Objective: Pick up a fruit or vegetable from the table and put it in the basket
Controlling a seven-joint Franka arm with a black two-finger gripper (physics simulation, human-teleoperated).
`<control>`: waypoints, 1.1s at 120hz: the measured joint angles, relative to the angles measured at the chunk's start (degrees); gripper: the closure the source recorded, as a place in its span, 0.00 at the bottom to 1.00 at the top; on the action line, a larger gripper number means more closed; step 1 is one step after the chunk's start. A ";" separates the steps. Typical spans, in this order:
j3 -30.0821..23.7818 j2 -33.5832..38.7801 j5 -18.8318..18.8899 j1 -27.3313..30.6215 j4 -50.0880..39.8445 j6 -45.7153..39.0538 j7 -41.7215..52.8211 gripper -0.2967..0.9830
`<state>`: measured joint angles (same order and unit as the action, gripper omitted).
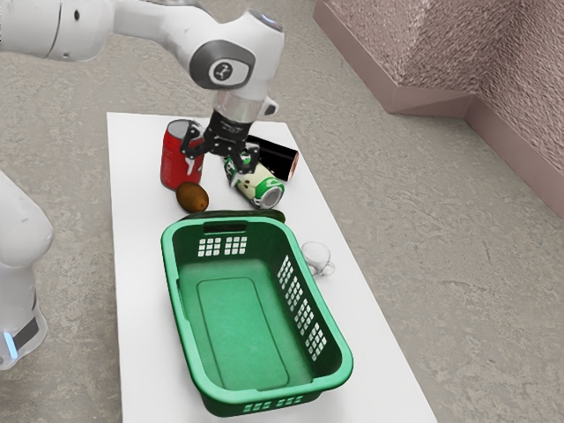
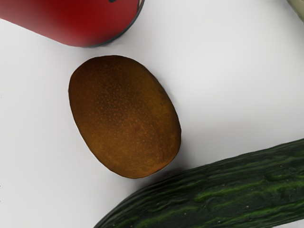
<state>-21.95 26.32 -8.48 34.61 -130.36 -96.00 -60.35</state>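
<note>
Exterior view, first entry: one kiwi [image 1: 192,197], brown and oval, on the table [image 1: 141,291], in front of an upright red can [image 1: 181,160] and near the end of a dark cucumber [image 1: 275,216], itself partly hidden by the basket's rim. One green basket [image 1: 236,330], upright, with nothing inside it. Two cans lying on their sides, one cream-and-green [image 1: 257,185], one black [image 1: 280,160]. One white cup [image 1: 315,256], beside the basket. One black gripper [image 1: 218,159], jaws apart and nothing between them, raised above the table close to the cans. My arm [image 1: 145,12] reaches in from the exterior view's upper left, bends at the wrist and points the hand down, slightly aslant.

Wrist view, second entry: the kiwi lies beneath the hand's camera, its long axis slanting toward the cucumber. The gap there is slim; whether the two skins touch, I cannot tell. The red can stands close by the kiwi's other end.

Handling notes, my judgement: kiwi light, firm with a little give, skin dull and likely grippy, flesh easily bruised. Take hold across the narrow width at the middle, squeezing gently, since a grip near a rounded end could let it roll out. I would turn the hand so that the jaws come down along its long sides, away from both can and cucumber. The cucumber is the longer, heavier alternative, stiff and smoother, best held at mid-length.
</note>
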 joint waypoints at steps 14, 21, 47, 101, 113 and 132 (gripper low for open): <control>1.11 1.50 -0.11 0.06 -2.41 -1.07 -2.29 0.25; 1.41 1.65 -0.12 0.03 -3.22 -2.68 -3.11 0.25; 1.55 -1.13 -0.15 0.01 -5.39 -8.58 -4.70 0.25; 1.67 -3.06 -0.20 1.65 -7.63 -12.55 -6.48 0.25; 1.70 -4.59 -0.21 1.66 -7.65 -13.68 -6.53 0.21; 1.68 -6.20 -0.22 1.60 -7.65 -15.52 -6.45 0.24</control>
<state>-20.27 20.12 -8.70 36.21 -138.01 -111.52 -66.80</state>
